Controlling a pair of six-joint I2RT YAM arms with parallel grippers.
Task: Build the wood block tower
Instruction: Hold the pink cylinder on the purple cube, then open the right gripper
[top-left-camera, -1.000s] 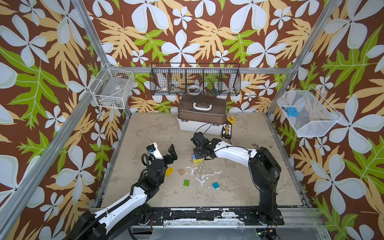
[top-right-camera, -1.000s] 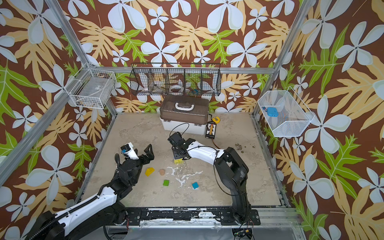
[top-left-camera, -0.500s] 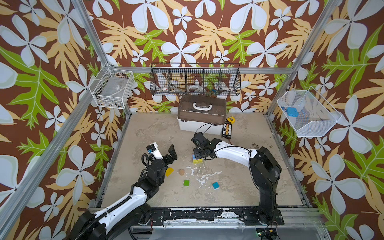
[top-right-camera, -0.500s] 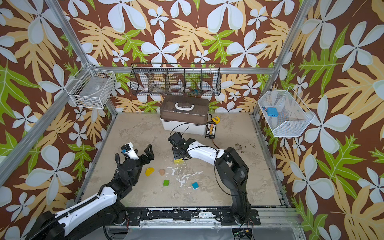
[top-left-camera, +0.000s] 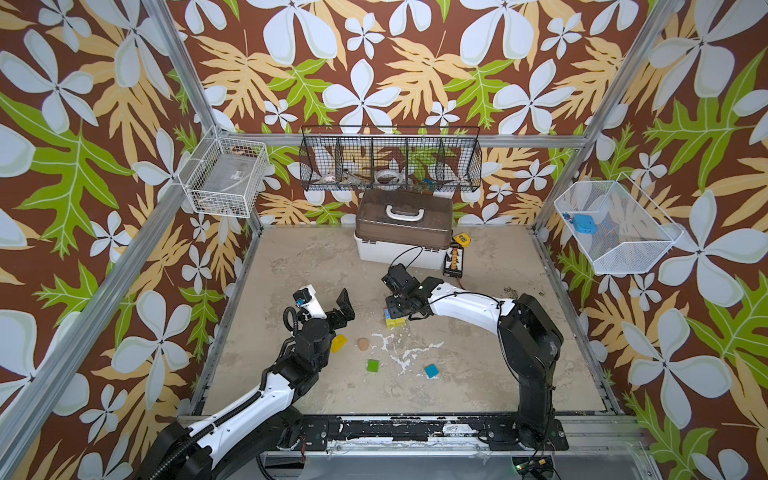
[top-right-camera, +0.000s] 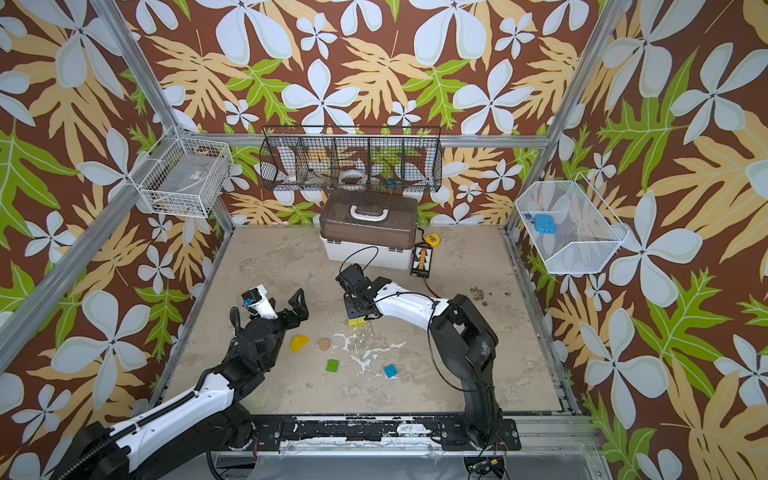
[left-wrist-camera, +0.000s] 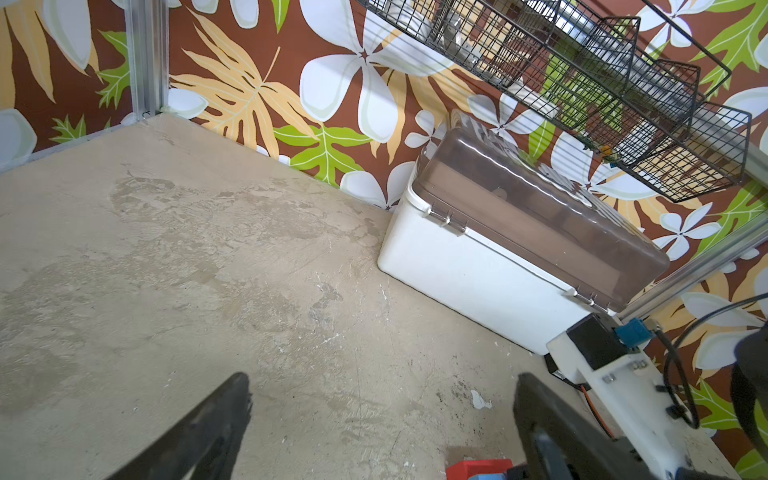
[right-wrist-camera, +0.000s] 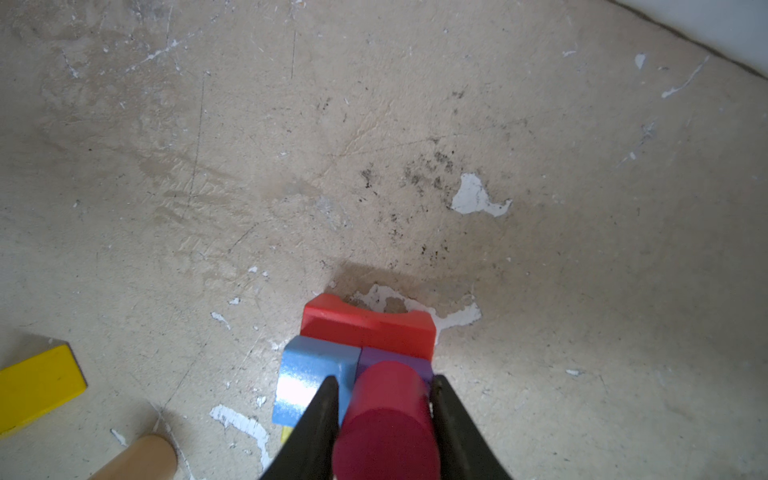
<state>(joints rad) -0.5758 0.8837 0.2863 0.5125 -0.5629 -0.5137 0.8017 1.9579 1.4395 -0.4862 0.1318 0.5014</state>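
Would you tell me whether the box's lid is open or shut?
Shut: the lid sits flush on the box, with no gap showing.

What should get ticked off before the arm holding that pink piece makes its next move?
1. Grip: right pincer is shut on the pink cylinder, a finger on each side: ok.
2. Landing spot: the cylinder hangs over the purple block, beside the blue block: ok.
3. Cylinder already resting on the purple block: cannot tell.
4. Red arch sits against those two blocks, no gap visible: ok.
5. Left pincer is open, holding nothing and away from those blocks: ok.
6. Loose yellow wedge and tan cylinder lie out of the way: ok.
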